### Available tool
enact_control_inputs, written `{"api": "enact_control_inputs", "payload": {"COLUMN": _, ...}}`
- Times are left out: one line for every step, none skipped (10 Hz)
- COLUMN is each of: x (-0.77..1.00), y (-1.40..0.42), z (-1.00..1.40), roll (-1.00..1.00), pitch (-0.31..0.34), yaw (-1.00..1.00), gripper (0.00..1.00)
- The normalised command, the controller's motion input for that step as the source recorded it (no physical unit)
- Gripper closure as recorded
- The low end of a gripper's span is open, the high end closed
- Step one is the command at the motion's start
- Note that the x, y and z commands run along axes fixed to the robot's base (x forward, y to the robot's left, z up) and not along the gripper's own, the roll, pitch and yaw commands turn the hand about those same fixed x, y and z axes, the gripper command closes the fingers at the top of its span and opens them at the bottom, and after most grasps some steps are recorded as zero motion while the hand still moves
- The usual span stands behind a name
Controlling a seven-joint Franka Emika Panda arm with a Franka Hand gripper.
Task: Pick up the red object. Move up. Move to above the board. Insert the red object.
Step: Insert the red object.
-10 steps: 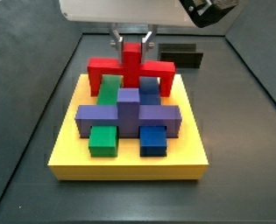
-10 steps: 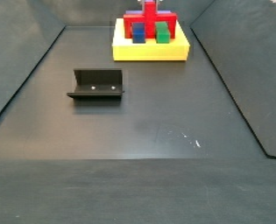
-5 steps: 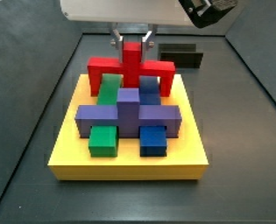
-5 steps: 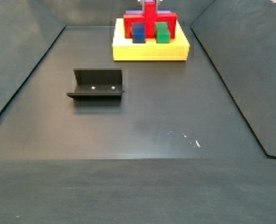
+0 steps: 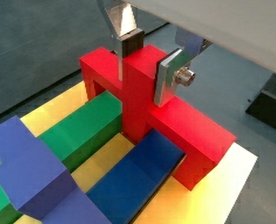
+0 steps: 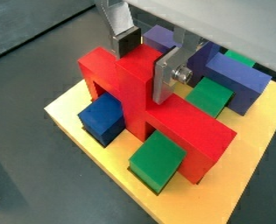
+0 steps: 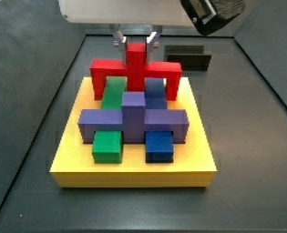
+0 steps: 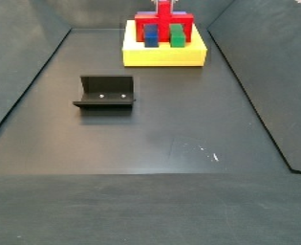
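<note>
The red object (image 7: 136,65) stands upright at the far end of the yellow board (image 7: 133,173), its two legs down on the board over a green bar (image 5: 75,131) and a blue bar (image 5: 140,175). My gripper (image 5: 148,70) comes down from above and is shut on the red object's central post, one finger on each side; both wrist views show this (image 6: 145,66). In a side view the gripper (image 7: 136,38) sits just over the red bar. The red object (image 8: 163,21) and the board (image 8: 165,57) lie far back in a side view.
A purple cross-shaped piece (image 7: 133,118) sits mid-board, with a green block (image 7: 106,146) and a blue block (image 7: 160,146) in front of it. The dark fixture (image 8: 105,93) stands on the grey floor apart from the board. Dark walls enclose the floor.
</note>
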Motion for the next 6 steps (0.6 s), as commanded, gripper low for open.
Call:
{"api": "enact_control_inputs", "payload": {"x": 0.06, "y": -0.11, "z": 0.0, "roll": 0.43, "pitch": 0.0, "yaw": 0.0, "gripper": 1.0}}
{"api": "enact_control_inputs", "payload": {"x": 0.01, "y": -0.12, "z": 0.0, "roll": 0.38, "pitch": 0.0, "yaw": 0.0, "gripper": 1.0}}
{"api": "enact_control_inputs", "payload": {"x": 0.0, "y": -0.18, "z": 0.0, "roll": 0.33, "pitch": 0.0, "yaw": 0.0, "gripper": 1.0}}
{"api": "enact_control_inputs", "payload": {"x": 0.0, "y": -0.12, "z": -0.05, "roll": 0.2, "pitch": 0.0, "yaw": 0.0, "gripper": 1.0}}
{"api": "enact_control_inputs", "payload": {"x": 0.0, "y": 0.0, "z": -0.34, "roll": 0.0, "pitch": -0.01, "yaw": 0.0, "gripper": 1.0}}
{"api": "enact_control_inputs", "payload": {"x": 0.0, "y": 0.0, "z": -0.37, "roll": 0.0, "pitch": -0.004, "yaw": 0.0, "gripper": 1.0}}
